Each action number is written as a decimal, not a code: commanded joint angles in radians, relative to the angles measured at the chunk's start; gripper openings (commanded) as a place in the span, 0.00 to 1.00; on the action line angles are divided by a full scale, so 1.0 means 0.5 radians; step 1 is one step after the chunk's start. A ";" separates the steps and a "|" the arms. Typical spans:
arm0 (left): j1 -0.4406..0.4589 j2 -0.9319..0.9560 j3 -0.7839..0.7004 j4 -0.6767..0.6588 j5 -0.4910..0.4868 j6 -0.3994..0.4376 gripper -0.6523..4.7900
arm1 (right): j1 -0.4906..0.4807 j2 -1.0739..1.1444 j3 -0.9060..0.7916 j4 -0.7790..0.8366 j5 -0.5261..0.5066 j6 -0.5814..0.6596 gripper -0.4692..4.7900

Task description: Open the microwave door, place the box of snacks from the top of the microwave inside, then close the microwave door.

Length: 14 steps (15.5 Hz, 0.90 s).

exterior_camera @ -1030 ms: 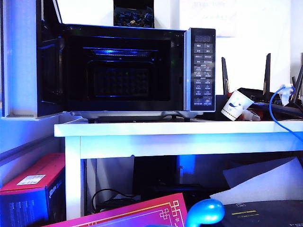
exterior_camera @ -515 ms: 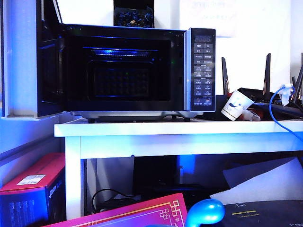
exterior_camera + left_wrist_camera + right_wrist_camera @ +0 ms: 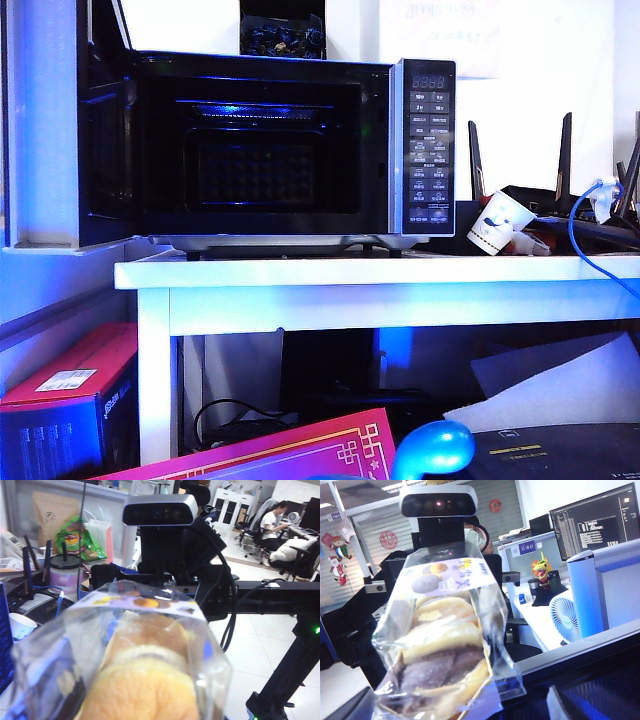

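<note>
Round cakes [image 3: 142,695] inside box of snacks [image 3: 200,650]

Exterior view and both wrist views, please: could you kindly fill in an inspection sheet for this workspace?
Surface: white table, carrying the microwave.
Job's things: wide black-fronted silver microwave; its glossy black glass door is swung open to the left, and nothing is seen in the dark cavity. A clear plastic snack packet of round cakes fills both wrist views.
Clutter: black carton of blue-wrapped sweets on top of the microwave; tilted white paper cup with blue print to its right.
Grippers: left gripper and right gripper, only the right one's fingertips seen, at the bottom of the right wrist view; neither arm is in the exterior view.
Cables: blue cable at the table's right end.
Surroundings: red-and-blue box left of the table.
</note>
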 commanded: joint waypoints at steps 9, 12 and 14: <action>-0.007 -0.014 0.011 0.047 0.062 -0.004 0.63 | 0.043 0.018 0.007 0.001 0.050 -0.054 1.00; -0.007 -0.014 0.011 0.047 0.062 -0.004 0.63 | 0.082 0.028 0.008 0.005 0.037 -0.041 1.00; -0.006 -0.014 0.011 0.047 0.061 -0.004 0.63 | 0.114 0.034 0.007 0.005 0.033 -0.047 1.00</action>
